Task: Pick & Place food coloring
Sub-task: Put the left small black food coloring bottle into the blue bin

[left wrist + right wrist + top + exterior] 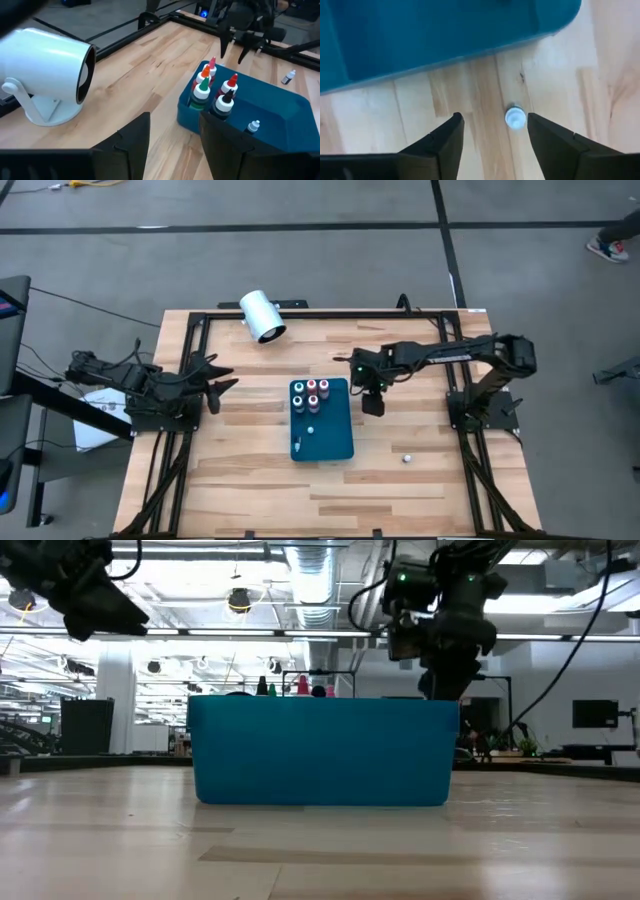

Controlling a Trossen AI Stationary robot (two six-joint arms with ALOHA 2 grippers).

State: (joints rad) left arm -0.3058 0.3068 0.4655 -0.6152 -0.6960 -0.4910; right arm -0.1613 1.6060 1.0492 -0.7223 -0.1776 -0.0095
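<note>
Several small food coloring bottles (311,393) with green, red, orange and dark tops (215,87) stand upright in the far end of a blue tray (335,435). One tiny bottle (253,126) lies on the tray's floor. Another small white-capped bottle (515,117) stands on the table (407,458) off the tray's near right corner. My right gripper (373,405) hangs open, pointing steeply down beside the tray's right side. In its wrist view the bottle shows beyond and between the fingers (495,125), untouched. My left gripper (175,145) is open at the table's left (215,385), holding nothing.
A large white cylinder (262,316) on a small stand lies on its side at the table's far edge, left of centre (50,75). In the low view the tray's near wall (320,750) hides most of the bottles. Bare wood lies near and right of the tray.
</note>
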